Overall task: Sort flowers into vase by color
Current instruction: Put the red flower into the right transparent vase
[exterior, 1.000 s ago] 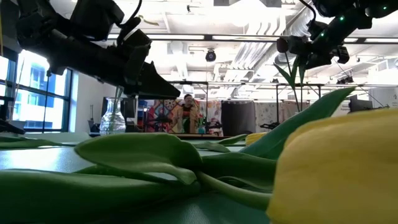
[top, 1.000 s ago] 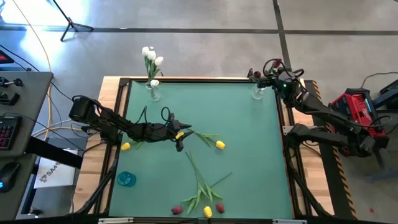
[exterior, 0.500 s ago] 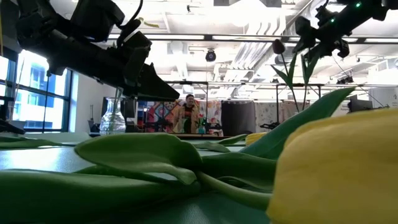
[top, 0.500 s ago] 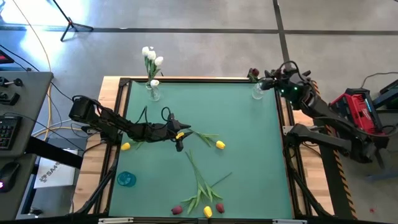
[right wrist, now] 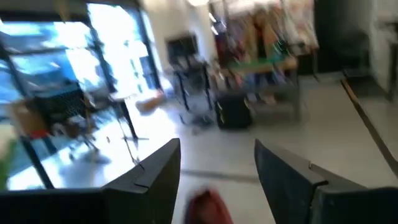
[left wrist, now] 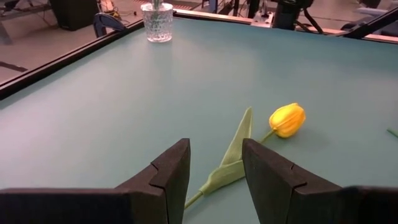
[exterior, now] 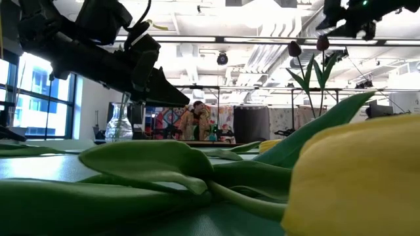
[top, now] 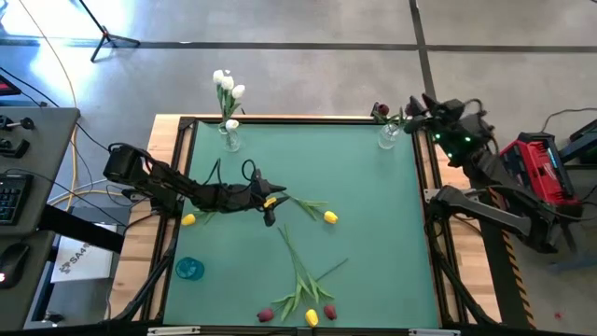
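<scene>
A yellow tulip (top: 329, 217) lies mid-table, its stem (left wrist: 217, 177) running between the fingers of my open left gripper (left wrist: 216, 149), which hovers low over it (top: 272, 210). Dark red tulips (exterior: 293, 48) stand in the clear vase (top: 387, 140) at the far right corner. My right gripper (top: 415, 110) is open, raised beside their heads, and one blurred red head (right wrist: 208, 208) shows below its fingers. White tulips (top: 227, 84) stand in the far left vase (top: 229, 138).
Several loose tulips (top: 298, 280) lie by the near edge, with dark red heads (top: 266, 315) and a yellow head (top: 312, 317) that fills the low view (exterior: 354, 177). Another yellow head (top: 189, 220) lies under the left arm. A small blue glass thing (top: 189, 269) sits at near left.
My right gripper has come away from the dark red tulip it was at, rising and drawing back toward the table's right edge while tipping up to level. That tulip now stands free in the far right vase beside the other red one.
</scene>
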